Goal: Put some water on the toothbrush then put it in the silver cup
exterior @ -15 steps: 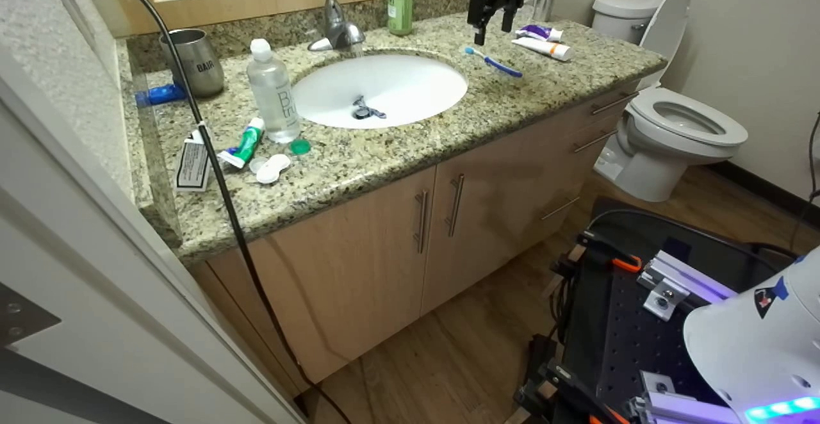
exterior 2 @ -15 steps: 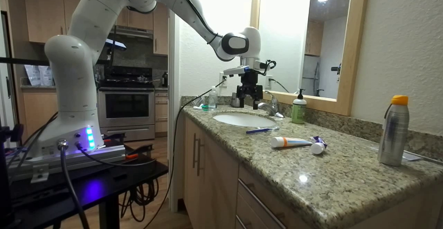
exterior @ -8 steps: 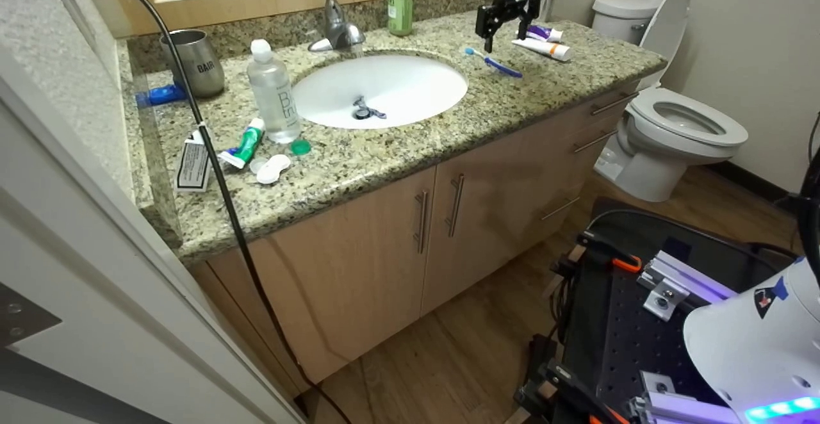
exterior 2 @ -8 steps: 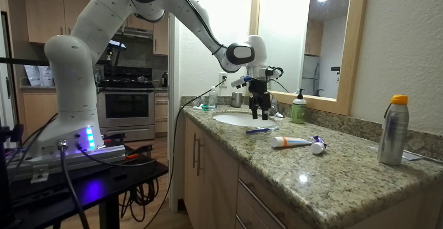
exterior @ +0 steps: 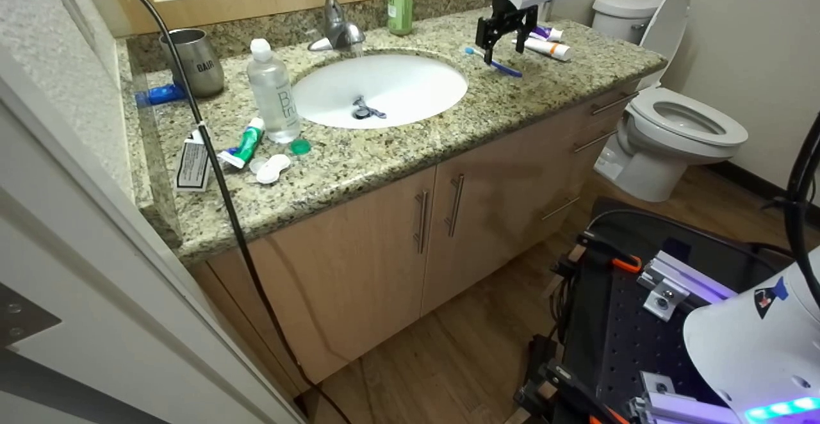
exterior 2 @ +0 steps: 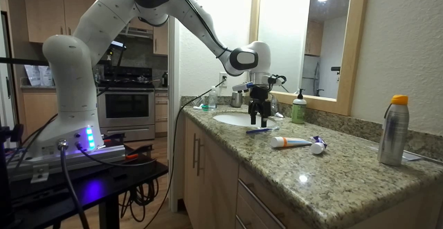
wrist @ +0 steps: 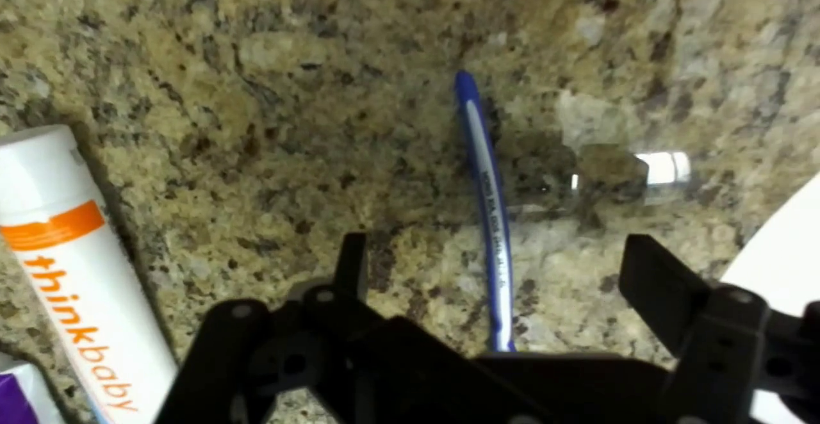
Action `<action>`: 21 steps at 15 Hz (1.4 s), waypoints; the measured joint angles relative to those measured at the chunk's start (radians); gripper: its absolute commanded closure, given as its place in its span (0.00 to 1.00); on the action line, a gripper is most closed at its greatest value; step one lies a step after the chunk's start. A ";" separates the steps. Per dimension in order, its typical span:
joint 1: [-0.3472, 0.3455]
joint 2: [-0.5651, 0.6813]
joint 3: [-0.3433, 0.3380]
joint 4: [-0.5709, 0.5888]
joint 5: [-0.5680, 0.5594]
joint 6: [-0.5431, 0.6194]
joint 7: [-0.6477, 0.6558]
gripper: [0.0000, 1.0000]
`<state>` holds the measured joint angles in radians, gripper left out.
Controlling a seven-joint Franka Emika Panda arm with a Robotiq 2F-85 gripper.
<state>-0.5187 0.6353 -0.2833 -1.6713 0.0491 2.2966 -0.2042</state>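
The blue and whitish toothbrush lies flat on the granite counter to the side of the sink, in both exterior views (exterior: 509, 71) (exterior 2: 256, 130) and in the wrist view (wrist: 492, 219). My gripper points down just above it, in both exterior views (exterior: 504, 56) (exterior 2: 259, 124). In the wrist view the gripper (wrist: 496, 248) is open and empty, with the handle between its spread fingers, touching neither. The gripper body hides the brush head there. The silver cup (exterior: 204, 68) stands upright in the counter's far corner and also shows in an exterior view (exterior 2: 236, 100).
The sink (exterior: 391, 84) and faucet (exterior: 336, 24) lie between toothbrush and cup; water seems to run. A clear bottle (exterior: 272, 94) stands near the cup. An orange-banded white tube (wrist: 77, 283) lies beside the gripper. A green soap bottle (exterior 2: 299, 109) stands by the mirror.
My gripper has moved down and away from the sink, and turned, so that it is now just over the toothbrush. It stays open. The toothbrush and cup have not moved.
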 measured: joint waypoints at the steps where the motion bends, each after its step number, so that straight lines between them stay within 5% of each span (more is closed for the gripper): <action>1: -0.030 0.002 0.025 0.015 0.030 -0.024 -0.063 0.00; 12: -0.217 0.089 0.058 0.210 0.062 -0.147 -0.268 0.00; 16: -0.236 0.112 0.065 0.242 0.062 -0.148 -0.277 0.00; 21: -0.161 0.024 0.104 0.068 0.058 0.118 -0.279 0.00</action>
<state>-0.6796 0.6597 -0.1790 -1.6037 0.1075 2.4148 -0.4836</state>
